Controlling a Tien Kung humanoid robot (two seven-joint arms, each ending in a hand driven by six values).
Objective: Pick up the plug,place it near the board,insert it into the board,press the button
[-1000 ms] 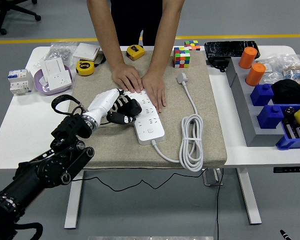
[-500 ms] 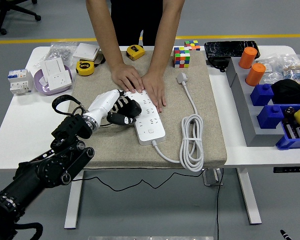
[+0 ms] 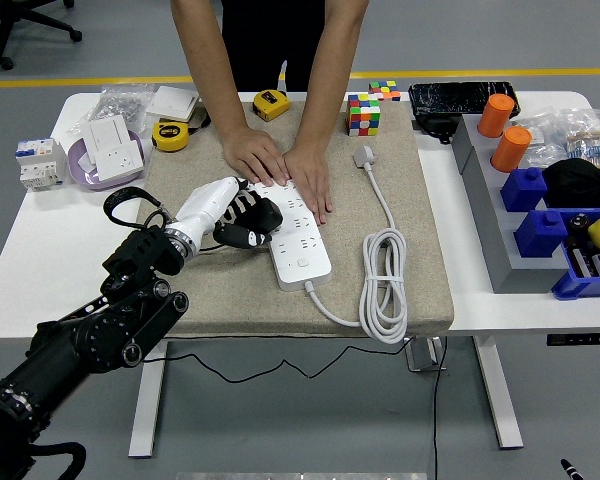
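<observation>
While a person's two hands cover the long white power strip's far end, the left hand curls against its left edge; any grasp is unclear. Its white plug lies near the beige mat's far right corner.

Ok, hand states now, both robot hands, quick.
Left hand: at the power strip, fingers curled; whether it grips a plug cannot be told.
Right hand: not in view.

Rubik's cube on mat's far edge — two yellow tape measures left; orange cylinders far right.
</observation>
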